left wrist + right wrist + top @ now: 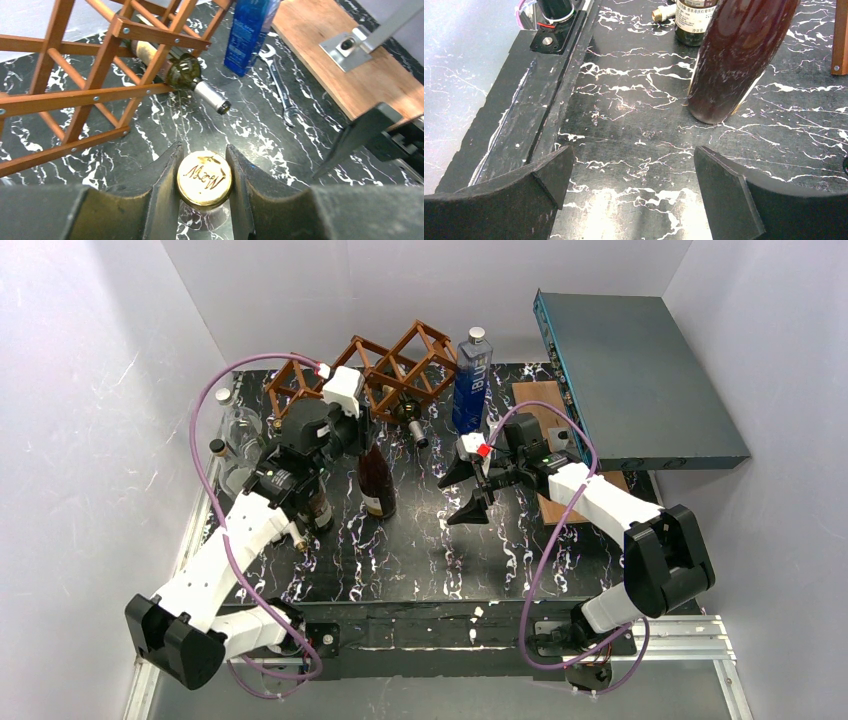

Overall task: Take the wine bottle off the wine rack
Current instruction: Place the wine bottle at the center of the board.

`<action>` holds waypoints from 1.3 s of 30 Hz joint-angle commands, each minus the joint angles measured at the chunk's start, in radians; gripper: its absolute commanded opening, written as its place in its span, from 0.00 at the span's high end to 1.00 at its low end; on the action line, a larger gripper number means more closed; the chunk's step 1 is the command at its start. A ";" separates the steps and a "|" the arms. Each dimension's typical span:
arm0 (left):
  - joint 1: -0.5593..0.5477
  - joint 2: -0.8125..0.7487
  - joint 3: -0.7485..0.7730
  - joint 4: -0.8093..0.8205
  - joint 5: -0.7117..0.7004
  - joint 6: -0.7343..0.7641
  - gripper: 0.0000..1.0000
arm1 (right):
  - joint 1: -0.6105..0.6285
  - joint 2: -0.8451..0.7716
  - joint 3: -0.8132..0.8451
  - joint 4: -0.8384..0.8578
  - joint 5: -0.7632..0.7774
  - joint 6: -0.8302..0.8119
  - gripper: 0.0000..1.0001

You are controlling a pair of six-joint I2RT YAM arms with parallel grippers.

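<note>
The wine rack, a reddish-brown lattice, stands at the back of the table and fills the upper left of the left wrist view. A dark red wine bottle hangs tilted just over the table in front of it, outside the cells. My left gripper is shut on its gold cap from the side. The bottle's body shows in the right wrist view. A second, green bottle lies in a lower cell, neck pointing out. My right gripper is open and empty, right of the red bottle, low over the table.
A blue bottle stands right of the rack. A wooden board with a metal bracket and a grey box lie at the right. A wrench lies by the board. More bottles stand at the left.
</note>
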 commanded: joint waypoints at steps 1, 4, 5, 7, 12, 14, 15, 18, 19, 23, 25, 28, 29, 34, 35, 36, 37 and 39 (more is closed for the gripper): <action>0.027 -0.005 0.102 0.135 -0.093 0.039 1.00 | -0.005 -0.025 -0.010 0.016 -0.017 -0.018 0.02; 0.051 0.014 0.114 0.138 -0.114 0.055 1.00 | -0.005 -0.024 -0.011 0.018 -0.015 -0.017 0.02; 0.060 0.022 0.118 0.138 -0.119 0.056 1.00 | -0.005 -0.024 -0.011 0.019 -0.015 -0.018 0.02; 0.076 0.031 0.125 0.170 -0.126 0.057 1.00 | -0.005 -0.022 -0.013 0.021 -0.014 -0.017 0.02; 0.112 0.049 0.137 0.182 -0.143 0.055 1.00 | -0.005 -0.019 -0.015 0.023 -0.014 -0.017 0.02; 0.125 0.057 0.141 0.182 -0.150 0.057 1.00 | -0.005 -0.018 -0.017 0.024 -0.013 -0.018 0.02; 0.131 0.062 0.143 0.181 -0.151 0.057 1.00 | -0.005 -0.017 -0.016 0.024 -0.013 -0.017 0.02; 0.151 0.075 0.154 0.173 -0.149 0.057 1.00 | -0.005 -0.015 -0.018 0.024 -0.014 -0.018 0.02; 0.157 0.077 0.156 0.171 -0.149 0.054 1.00 | -0.005 -0.013 -0.018 0.024 -0.014 -0.017 0.02; 0.172 0.091 0.156 0.159 -0.163 0.048 0.92 | -0.005 -0.012 -0.019 0.026 -0.010 -0.019 0.02; 0.177 0.091 0.150 0.157 -0.162 0.044 0.83 | -0.005 -0.010 -0.020 0.026 -0.007 -0.021 0.02; 0.181 0.083 0.140 0.156 -0.165 0.033 0.58 | -0.005 -0.007 -0.021 0.026 -0.008 -0.022 0.02; 0.181 0.080 0.140 0.154 -0.164 0.033 0.53 | -0.005 -0.006 -0.020 0.026 -0.007 -0.021 0.02; 0.182 0.059 0.152 0.121 -0.150 0.028 0.30 | -0.009 -0.003 -0.020 0.025 -0.004 -0.022 0.02; 0.182 0.051 0.156 0.115 -0.149 0.025 0.24 | -0.010 -0.001 -0.020 0.024 -0.005 -0.022 0.02; 0.183 0.044 0.164 0.103 -0.150 0.020 0.19 | -0.012 0.000 -0.018 0.021 -0.004 -0.023 0.02; 0.182 0.037 0.179 0.080 -0.151 0.012 0.11 | -0.014 0.001 -0.012 0.011 0.000 -0.032 0.02; 0.182 0.019 0.216 0.032 -0.142 -0.002 0.02 | -0.016 0.005 0.006 -0.040 0.012 -0.080 0.02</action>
